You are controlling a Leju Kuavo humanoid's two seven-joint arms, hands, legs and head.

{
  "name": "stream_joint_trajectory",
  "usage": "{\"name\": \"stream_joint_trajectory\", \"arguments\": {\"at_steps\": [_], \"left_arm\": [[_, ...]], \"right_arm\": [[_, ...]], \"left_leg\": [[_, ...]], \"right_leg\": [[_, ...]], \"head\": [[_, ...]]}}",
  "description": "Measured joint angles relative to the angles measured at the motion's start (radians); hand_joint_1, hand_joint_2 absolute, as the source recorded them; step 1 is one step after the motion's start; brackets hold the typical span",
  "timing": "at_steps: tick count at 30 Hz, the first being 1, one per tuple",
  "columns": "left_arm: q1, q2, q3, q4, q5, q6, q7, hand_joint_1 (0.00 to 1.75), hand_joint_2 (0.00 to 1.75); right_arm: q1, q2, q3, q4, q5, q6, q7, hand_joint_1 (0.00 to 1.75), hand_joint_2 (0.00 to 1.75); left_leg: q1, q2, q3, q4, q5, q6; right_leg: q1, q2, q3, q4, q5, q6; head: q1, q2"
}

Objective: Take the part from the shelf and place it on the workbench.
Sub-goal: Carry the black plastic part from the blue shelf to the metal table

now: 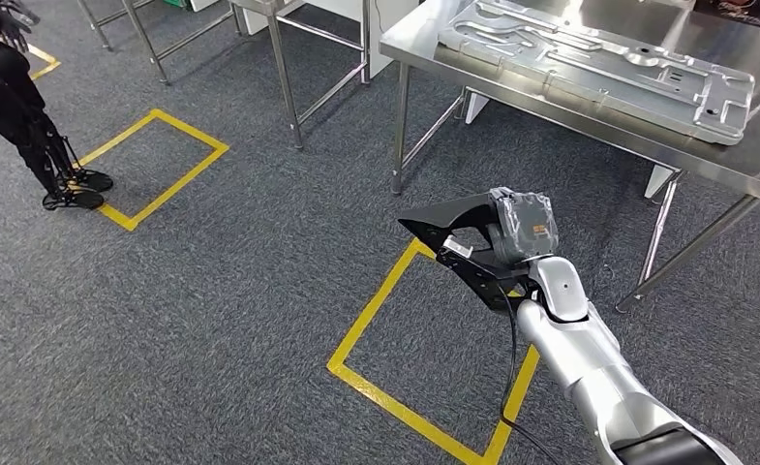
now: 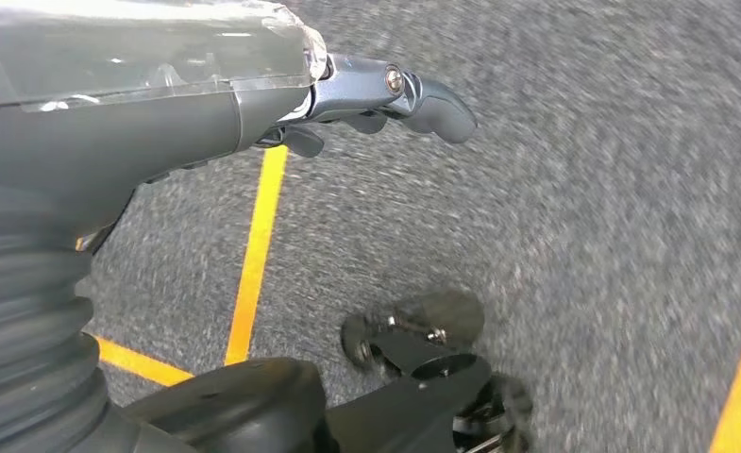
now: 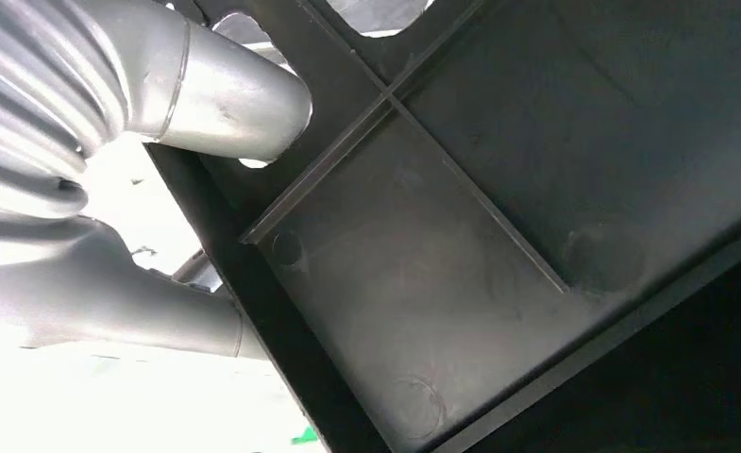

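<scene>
Grey carpet point(image 1: 240, 291) with yellow taped squares point(image 1: 424, 387) lies between you and the steel surface point(image 1: 744, 145), which already carries a large silver stamped metal panel point(image 1: 598, 58). Your right hand point(image 1: 521, 228) grips the flat black plastic part point(image 1: 453, 237) above the floor; keep it level and aim for bare steel beside the panel. Your left hand point(image 2: 385, 99) hangs with fingers open, holding nothing.

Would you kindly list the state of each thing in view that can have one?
black part: held by the right hand, off the workbench, above the floor.
right hand: grips the black part.
left hand: holds nothing, fingers open.
workbench: carries a large metal panel lying flat.
</scene>
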Motion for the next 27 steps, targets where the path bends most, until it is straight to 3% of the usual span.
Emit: {"name": "stream_joint_trajectory", "arguments": {"at_steps": [1, 3, 5, 7, 9, 10, 11, 13, 15, 16, 18, 20, 22, 24, 25, 26, 27], "left_arm": [[0.000, 0.000, 0.000, 0.000, 0.001, -0.009, -0.002, 0.00, 1.75], [-0.003, 0.000, 0.000, 0.000, 0.002, -0.024, -0.006, 0.00, 1.75], [-0.007, -0.002, 0.001, 0.000, 0.004, -0.033, -0.011, 0.00, 1.75], [-0.008, -0.004, 0.001, 0.000, 0.005, -0.039, -0.014, 0.00, 1.75], [-0.006, -0.005, 0.001, 0.000, 0.008, -0.047, -0.014, 0.00, 1.75], [-0.005, -0.005, 0.001, 0.000, 0.009, -0.053, -0.015, 0.00, 1.75], [-0.006, -0.005, 0.001, 0.000, 0.011, -0.060, -0.015, 0.00, 1.75], [-0.007, -0.006, 0.001, 0.000, 0.015, -0.068, -0.017, 0.00, 1.75], [-0.008, -0.006, 0.001, 0.000, 0.016, -0.072, -0.021, 0.00, 1.75], [-0.009, -0.006, 0.001, 0.000, 0.016, -0.073, -0.022, 0.00, 1.75], [-0.010, -0.006, 0.001, 0.000, 0.016, -0.074, -0.025, 0.00, 1.75], [-0.011, -0.006, 0.002, 0.000, 0.016, -0.075, -0.027, 0.00, 1.75], [-0.010, -0.006, 0.002, 0.000, 0.016, -0.075, -0.028, 0.00, 1.75], [-0.007, -0.006, 0.002, 0.000, 0.016, -0.076, -0.028, 0.00, 1.75], [-0.006, -0.006, 0.002, 0.000, 0.016, -0.076, -0.028, 0.00, 1.75], [-0.005, -0.006, 0.002, 0.000, 0.016, -0.077, -0.028, 0.00, 1.75], [-0.006, -0.006, 0.002, 0.000, 0.016, -0.078, -0.029, 0.00, 1.75]], "right_arm": [[-0.005, -0.004, -0.001, -0.002, 0.006, 0.005, 0.004, 1.75, 1.75], [-0.012, -0.016, -0.003, -0.009, 0.014, 0.012, 0.009, 1.75, 1.75], [-0.019, -0.031, -0.007, -0.019, 0.016, 0.016, 0.012, 1.75, 1.75], [-0.028, -0.040, -0.010, -0.030, 0.016, 0.024, 0.016, 1.75, 1.75], [-0.028, -0.043, -0.010, -0.039, 0.015, 0.035, 0.019, 1.75, 1.75], [-0.027, -0.045, -0.010, -0.042, 0.014, 0.040, 0.020, 1.75, 1.75], [-0.026, -0.046, -0.010, -0.044, 0.014, 0.043, 0.021, 1.75, 1.75], [-0.026, -0.050, -0.012, -0.053, 0.013, 0.046, 0.022, 1.75, 1.75], [-0.027, -0.053, -0.015, -0.062, 0.012, 0.045, 0.022, 1.75, 1.75], [-0.026, -0.054, -0.016, -0.064, 0.011, 0.045, 0.022, 1.75, 1.75], [-0.021, -0.058, -0.019, -0.067, 0.009, 0.043, 0.022, 1.75, 1.75], [-0.016, -0.062, -0.021, -0.073, 0.006, 0.041, 0.022, 1.75, 1.75], [-0.011, -0.062, -0.022, -0.078, 0.004, 0.039, 0.023, 1.75, 1.75], [-0.001, -0.062, -0.022, -0.079, 0.002, 0.039, 0.023, 1.75, 1.75], [0.005, -0.062, -0.022, -0.079, 0.001, 0.039, 0.022, 1.75, 1.75], [0.010, -0.061, -0.022, -0.080, 0.000, 0.039, 0.022, 1.75, 1.75], [0.014, -0.061, -0.022, -0.082, -0.001, 0.038, 0.023, 1.75, 1.75]], "left_leg": [[-0.001, -0.008, 0.006, -0.013, -0.001, 0.003], [-0.003, 0.013, 0.010, -0.021, 0.004, 0.011], [-0.001, 0.036, 0.016, -0.034, 0.010, 0.024], [-0.002, 0.062, 0.018, -0.040, 0.013, 0.032], [-0.004, 0.091, 0.018, -0.039, 0.010, 0.033], [-0.004, 0.105, 0.019, -0.039, 0.008, 0.033], [-0.004, 0.118, 0.020, -0.038, 0.006, 0.031], [-0.005, 0.143, 0.026, -0.036, 0.000, 0.026], [-0.010, 0.163, 0.031, -0.034, -0.006, 0.017], [-0.012, 0.172, 0.033, -0.034, -0.009, 0.013], [-0.013, 0.189, 0.039, -0.036, -0.013, 0.002], [-0.010, 0.164, 0.034, -0.011, -0.035, -0.009], [-0.006, 0.111, -0.012, 0.096, -0.095, -0.017], [-0.005, 0.090, -0.081, 0.236, -0.151, -0.019], [-0.005, 0.088, -0.101, 0.271, -0.154, -0.018], [-0.005, 0.087, -0.106, 0.271, -0.139, -0.017], [-0.005, 0.082, -0.090, 0.224, -0.103, -0.013]], "right_leg": [[-0.003, 0.011, -0.004, 0.000, 0.002, 0.008], [-0.009, 0.023, -0.008, -0.003, 0.005, 0.022], [-0.005, -0.027, -0.023, 0.028, -0.018, 0.031], [-0.001, -0.096, -0.075, 0.139, -0.078, 0.038], [-0.003, -0.116, -0.134, 0.259, -0.123, 0.044], [-0.004, -0.119, -0.141, 0.275, -0.119, 0.046], [-0.005, -0.122, -0.130, 0.254, -0.099, 0.047], [-0.002, -0.156, -0.050, 0.107, -0.034, 0.041], [0.007, -0.187, 0.008, -0.004, 0.001, 0.029], [0.011, -0.186, 0.011, -0.013, -0.001, 0.023], [0.012, -0.161, 0.009, -0.014, 0.002, 0.011], [0.006, -0.140, 0.013, -0.020, 0.005, 0.000], [0.001, -0.120, 0.016, -0.024, 0.007, -0.008], [0.003, -0.097, 0.016, -0.022, 0.006, -0.012], [0.004, -0.084, 0.016, -0.021, 0.006, -0.013], [0.004, -0.071, 0.016, -0.020, 0.006, -0.013], [0.004, -0.057, 0.016, -0.018, 0.005, -0.012]], "head": [[0.000, 0.000], [0.000, 0.000], [0.000, 0.000], [0.000, 0.000], [0.000, 0.000], [0.000, 0.000], [0.000, 0.000], [0.000, 0.000], [0.000, 0.000], [0.000, 0.000], [0.000, 0.000], [0.000, 0.000], [0.000, 0.000], [0.000, 0.000], [0.000, 0.000], [0.000, 0.000], [0.000, 0.000]]}}
